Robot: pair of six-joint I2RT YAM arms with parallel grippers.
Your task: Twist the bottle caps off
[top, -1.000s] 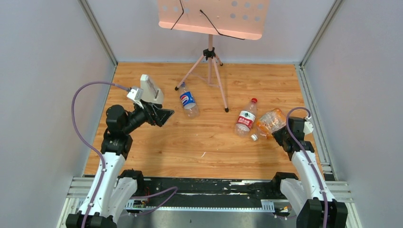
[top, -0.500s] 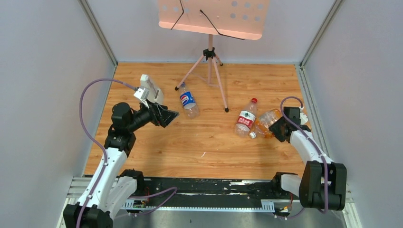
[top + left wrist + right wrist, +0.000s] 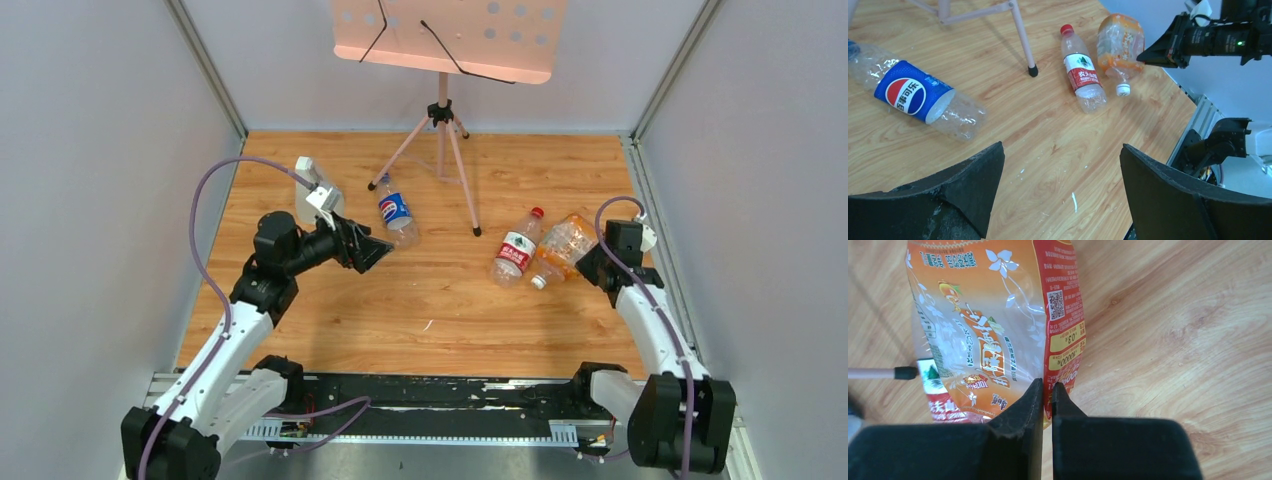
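My left gripper (image 3: 1062, 150) hangs wide open over bare wood. Its matte black, wedge-shaped fingers (image 3: 958, 190) fill the lower corners of the wrist view, with nothing between them. My right gripper (image 3: 1047, 390) is nearly shut, pinching the thin plastic of the squat bottle. Its blunt tips are at the lower edge of the squat bottle (image 3: 993, 325).

That bottle is thin, crinkled clear plastic under a glossy orange film label printed with white flowers. Its white cap (image 3: 1123, 89) sits on the neck, right of centre in the left wrist view. Close against it lies the slim bottle (image 3: 1082, 75) with its red-white-green label, red cap (image 3: 1066, 29) pointing to the top of the frame. The Pepsi bottle (image 3: 918, 95), dented clear plastic in a blue sleeve, lies well apart at upper left, with its blue cap (image 3: 384, 181) on.

The table (image 3: 450, 320) is warm planked wood grain with white scuffs. A pink music stand (image 3: 440, 130) with a perforated desk stands at top centre of the overhead view. One rubber-tipped leg (image 3: 1033, 71) comes down between the Pepsi bottle and the other two. A pale grey block (image 3: 306, 178) stands behind my left wrist, partly hidden.
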